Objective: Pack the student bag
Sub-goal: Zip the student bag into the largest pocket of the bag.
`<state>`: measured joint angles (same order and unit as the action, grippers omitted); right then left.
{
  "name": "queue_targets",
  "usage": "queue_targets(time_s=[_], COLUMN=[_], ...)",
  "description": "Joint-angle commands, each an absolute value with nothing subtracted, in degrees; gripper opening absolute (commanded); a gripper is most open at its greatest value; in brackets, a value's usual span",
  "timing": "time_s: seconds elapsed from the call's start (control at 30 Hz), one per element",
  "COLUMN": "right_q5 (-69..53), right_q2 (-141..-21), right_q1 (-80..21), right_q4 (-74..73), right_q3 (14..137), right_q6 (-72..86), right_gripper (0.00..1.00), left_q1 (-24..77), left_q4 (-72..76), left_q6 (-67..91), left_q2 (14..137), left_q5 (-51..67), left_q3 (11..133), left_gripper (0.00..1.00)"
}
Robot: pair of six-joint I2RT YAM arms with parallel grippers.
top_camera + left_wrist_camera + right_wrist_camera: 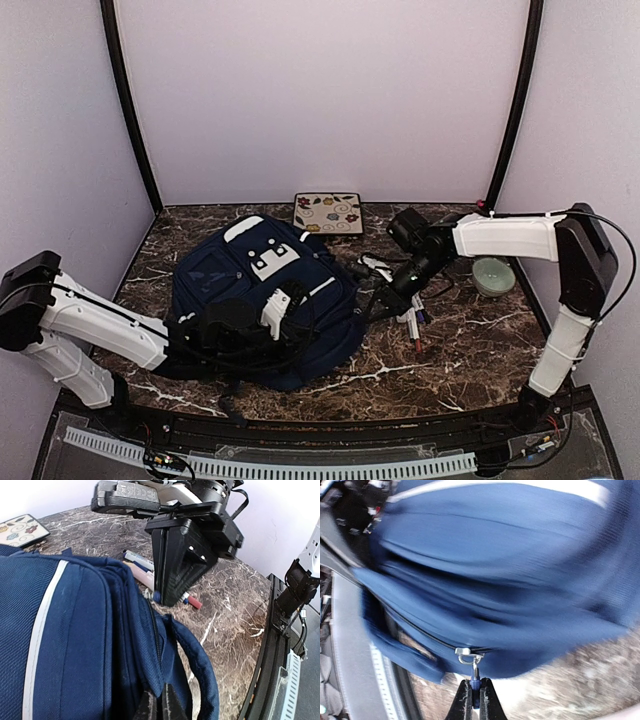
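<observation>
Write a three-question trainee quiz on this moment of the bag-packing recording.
1. Multiple choice: what is the right gripper shut on?
A) a marker
B) the zipper pull of the student bag
C) the rim of a bowl

2. True or false: the left gripper is open and hovers clear of the bag.

3. Fill in: on the table between the bag and the green bowl lie several ____.

Key
1. B
2. False: it is shut on the bag's fabric, beside the zipper.
3. markers
</observation>
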<state>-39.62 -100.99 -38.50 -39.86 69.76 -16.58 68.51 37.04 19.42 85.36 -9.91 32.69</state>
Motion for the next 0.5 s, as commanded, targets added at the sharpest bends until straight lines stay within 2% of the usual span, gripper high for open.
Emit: queue_targets(time_s=[0.0,0.2,0.37,0.47], right_q5=[-27.62,-23.62,-26.52,-27.06], right_q2=[-102.49,-104.68,-106.23,-105.75], right_q1=[-33.49,-32.53,-33.09,-36.31], right_q4=[-40.92,-38.11,-36.30,-36.34], right_q3=[69.33,71.72,74.19,75.18], right_q6=[-19.46,-21.23,-21.53,-22.69], right_gripper=[0.00,0.00,0.00,0.00], left_q1=[68.40,68.86,69.91,70.03], left_q4=[27.27,21.03,12.04,0.32], left_q6=[21.85,28.12,33.87,36.30], left_q2=[78.05,72.11,65.48,62.16], left_q5=[-13.16,-13.21,-15.73,-18.38], left_q3=[29.23,24.59,22.24,24.59], left_gripper=[0.00,0.00,0.00,0.17])
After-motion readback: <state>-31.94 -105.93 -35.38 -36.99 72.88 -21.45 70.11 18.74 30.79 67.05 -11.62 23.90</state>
